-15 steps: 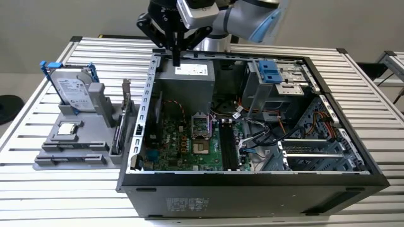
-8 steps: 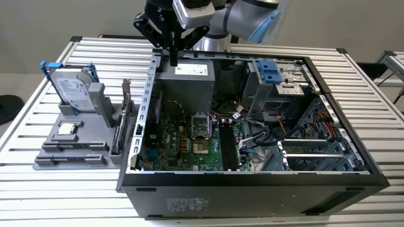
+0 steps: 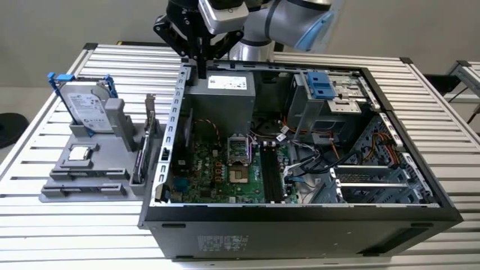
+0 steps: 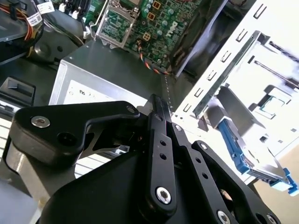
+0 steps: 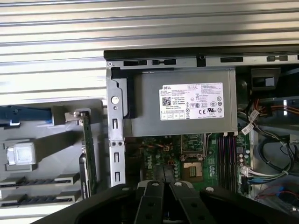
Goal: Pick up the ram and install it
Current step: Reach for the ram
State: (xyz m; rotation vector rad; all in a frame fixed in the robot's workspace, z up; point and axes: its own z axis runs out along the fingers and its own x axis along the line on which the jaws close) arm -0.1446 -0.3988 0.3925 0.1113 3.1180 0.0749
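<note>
No ram stick stands in the two long slots of the grey holder (image 3: 82,188), to the exterior view's left of the open computer case (image 3: 300,225). In the first wrist view a dark narrow strip (image 5: 82,176) beside the upright card is part of that card's metal bracket. My gripper (image 3: 201,72) hangs above the case's rear corner, over the grey power supply (image 3: 225,98), well away from the holder. In both wrist views its fingers (image 5: 156,179) lie together with nothing between them (image 4: 156,105). The long black memory slots (image 3: 268,175) run along the green motherboard.
A silver hard drive (image 3: 86,109) in a blue bracket stands at the holder's back, with a small square chip (image 3: 81,152) lying lower down. A card with a metal bracket (image 3: 154,126) stands upright beside the case wall. Cables and a drive cage (image 3: 330,93) crowd the case interior. Everything rests on a slatted metal table (image 3: 30,225).
</note>
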